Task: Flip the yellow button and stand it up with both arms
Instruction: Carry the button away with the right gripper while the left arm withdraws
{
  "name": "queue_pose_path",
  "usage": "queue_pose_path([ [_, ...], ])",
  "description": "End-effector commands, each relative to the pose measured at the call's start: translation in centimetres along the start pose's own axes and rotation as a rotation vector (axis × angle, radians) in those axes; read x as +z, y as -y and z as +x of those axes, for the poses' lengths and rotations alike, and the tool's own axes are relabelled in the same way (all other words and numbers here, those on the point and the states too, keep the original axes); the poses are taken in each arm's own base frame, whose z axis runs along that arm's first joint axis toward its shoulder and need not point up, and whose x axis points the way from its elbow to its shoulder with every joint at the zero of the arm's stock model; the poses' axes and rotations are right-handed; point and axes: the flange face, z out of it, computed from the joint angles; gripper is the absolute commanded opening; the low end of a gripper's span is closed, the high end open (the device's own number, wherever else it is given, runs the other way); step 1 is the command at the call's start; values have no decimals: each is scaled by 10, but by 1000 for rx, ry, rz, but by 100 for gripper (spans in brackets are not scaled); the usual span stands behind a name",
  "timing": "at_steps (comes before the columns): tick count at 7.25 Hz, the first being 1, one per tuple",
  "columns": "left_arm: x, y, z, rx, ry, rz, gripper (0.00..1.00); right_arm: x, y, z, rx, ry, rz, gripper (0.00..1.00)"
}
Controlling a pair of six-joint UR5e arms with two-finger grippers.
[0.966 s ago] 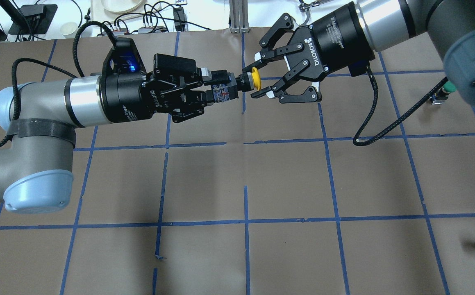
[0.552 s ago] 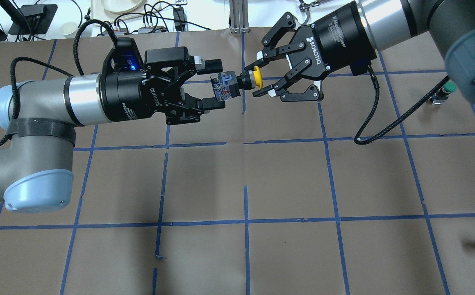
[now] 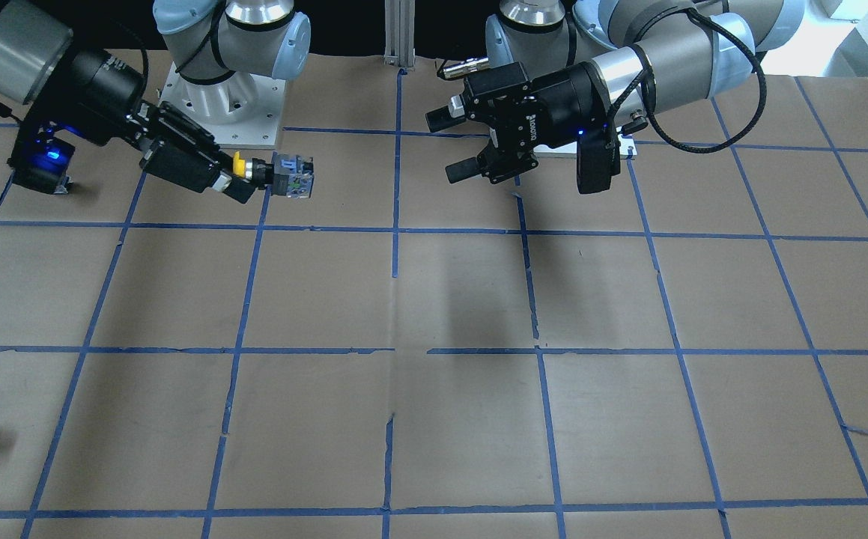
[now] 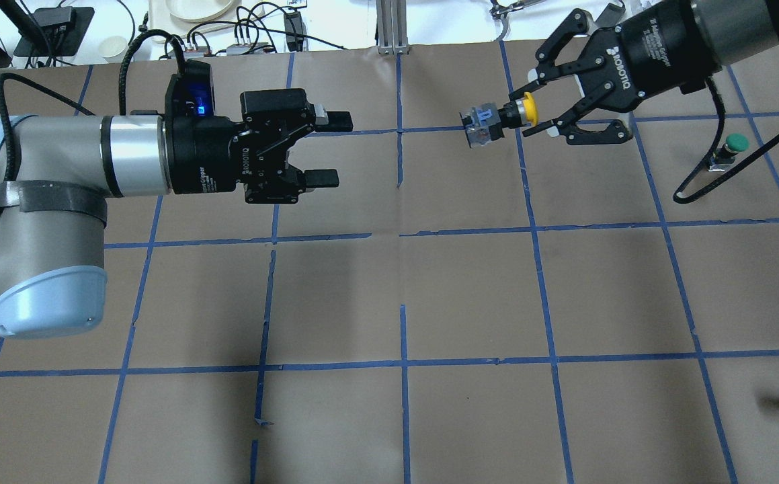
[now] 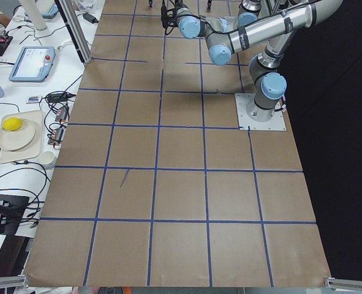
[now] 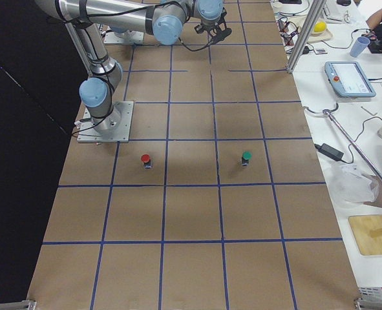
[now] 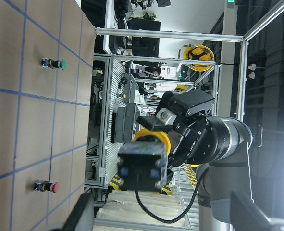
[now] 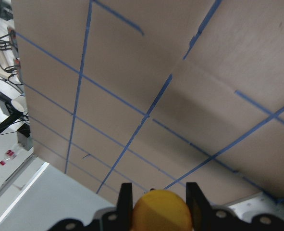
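Small push-button w/ round yellow cap on black-grey block body, the yellow button (image 4: 499, 119), is off the surface, in the air and held sideways. The cap sits between the right tool's fingers and the body sticks out toward the left arm.

Right tool (image 4: 532, 111) is clenched on the cap/neck only. In the right wrist view the cap sits between the two pads.

Left tool (image 4: 335, 149) is released, jaws spread, nothing in it, well apart from the button.

Risks, as I judge them:
- Grip is on a round, smooth cap w/ the heavier body hanging out front. The button could pivot or slip in the pads when the wrist turns to point the body down.
- If the base meets the brown paper surface w/ blue tape grid (image 4: 470, 296) at a tilt, it prob topples on release.
- If let go too high, it could bounce and roll on the cap.
- Pressing down too hard may push the cap in and shift the grip.
- The right arm's black cable hangs well clear of the green-capped button (image 4: 732, 148), but a swing low down could knock it over.
- Left tool is too far off to steady the button if it tips.
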Motion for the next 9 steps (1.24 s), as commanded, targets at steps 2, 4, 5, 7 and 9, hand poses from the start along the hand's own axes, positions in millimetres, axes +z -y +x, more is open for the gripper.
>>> queue_pose_path([
  [2, 13, 36, -4, 15, 388, 47, 100, -20, 88, 46, -74, -297, 207, 6],
  [4, 12, 69, 8, -2, 747, 17, 100, -37, 122, 59, -103, -465, 407, 5],
  [5, 14, 79, 25, 9, 859, -2, 100, -30, 155, 70, -79, -599, 458, 5],
  [7, -21, 72, 62, 122, 1177, -98, 100, -21, 219, 76, -75, -749, 638, 5],
  [9, -43, 55, 67, 174, 1300, -127, 100, -12, 254, 84, -13, -821, 783, 5],
])
